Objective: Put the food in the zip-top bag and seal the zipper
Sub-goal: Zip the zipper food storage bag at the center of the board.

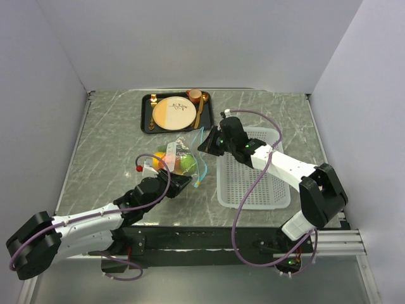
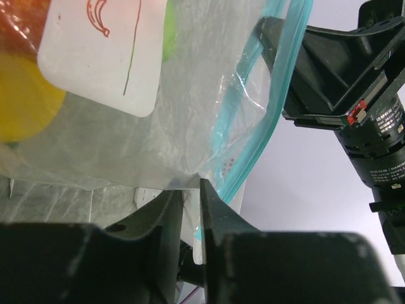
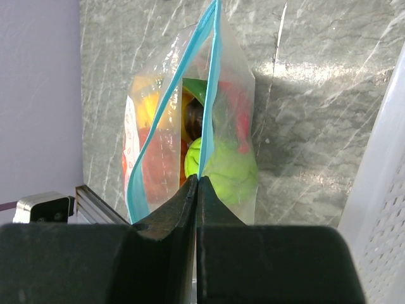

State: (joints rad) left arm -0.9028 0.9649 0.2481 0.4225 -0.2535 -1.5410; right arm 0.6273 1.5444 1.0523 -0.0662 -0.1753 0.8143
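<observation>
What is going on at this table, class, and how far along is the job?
Two robot arms work on a clear zip-top bag with toy food inside. The right arm has its jaws shut on one side of the blue zipper, partway along. The left arm has its jaws nearly closed around the bag's plastic near one end of the zipper; whether they grip it is unclear. The zipper gapes open, so sealing is not yet done.

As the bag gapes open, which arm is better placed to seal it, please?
Right: the right gripper is shut on one side of the zipper, partway along, open strip ahead; the left gripper meets only a corner of the zip-top bag.
</observation>
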